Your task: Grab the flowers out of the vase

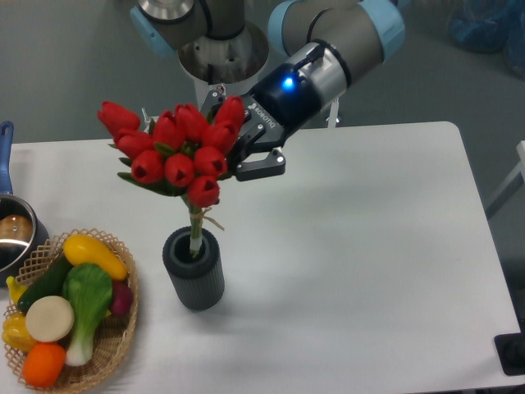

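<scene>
At the near left corner of the white counter [369, 271] sits a woven wicker basket [115, 349], cut off by the picture's edge. It is packed with toy vegetables: an orange one [43, 364] at the front, a round cream slice [49, 318] above it, a green leafy one with a white stalk [86, 305], a dark green one [45, 283], a long yellow one [94, 254] across the top, and a purple one [121, 297] at the right side. A further yellow piece [16, 328] shows at the left edge.

Just right of the basket, apart from it, the dark grey ribbed vase [194, 269] stands upright on the counter. Only the lower ends of the pale stems [195, 231] still reach into its mouth; the flowers [176, 156] themselves are lifted well above the rim, the red buds bunched with green leaves and leaning somewhat to the left.

Further back at the left edge, a metal pot [15, 238] with a blue handle [5, 156] is partly in view; something brownish lies inside it, too unclear to name.

Behind the bunch, the gripper [234, 152] is clamped around the flowers just under the buds, its black fingers [261, 167] showing at the right side of the bunch. A blue light [287, 82] glows on the wrist. The arm [344, 37] rises up and back toward its base [223, 57] beyond the counter's far edge.
</scene>
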You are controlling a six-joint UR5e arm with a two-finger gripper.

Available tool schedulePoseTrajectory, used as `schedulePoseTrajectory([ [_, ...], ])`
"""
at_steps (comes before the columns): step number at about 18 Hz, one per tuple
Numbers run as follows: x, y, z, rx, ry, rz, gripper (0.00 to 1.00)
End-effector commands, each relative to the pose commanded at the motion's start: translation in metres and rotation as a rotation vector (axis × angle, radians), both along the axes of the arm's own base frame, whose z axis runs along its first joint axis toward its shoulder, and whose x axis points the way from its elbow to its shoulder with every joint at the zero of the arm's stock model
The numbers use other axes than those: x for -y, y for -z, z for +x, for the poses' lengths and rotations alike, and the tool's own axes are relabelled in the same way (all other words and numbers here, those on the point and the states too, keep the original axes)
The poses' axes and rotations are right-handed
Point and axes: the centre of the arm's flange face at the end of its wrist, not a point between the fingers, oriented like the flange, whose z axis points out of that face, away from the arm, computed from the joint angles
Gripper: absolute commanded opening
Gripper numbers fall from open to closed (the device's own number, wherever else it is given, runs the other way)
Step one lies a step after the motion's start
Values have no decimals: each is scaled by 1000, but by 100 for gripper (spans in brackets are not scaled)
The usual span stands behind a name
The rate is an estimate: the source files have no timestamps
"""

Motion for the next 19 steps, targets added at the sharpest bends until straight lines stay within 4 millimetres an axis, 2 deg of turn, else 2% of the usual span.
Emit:
schedulePoseTrajectory([
  [2,8,-9,-13,-12,-27,3,27],
  [9,36,-6,-50,-28,-119,-26,26],
  [19,49,-3,-66,-49,-167,-48,26],
])
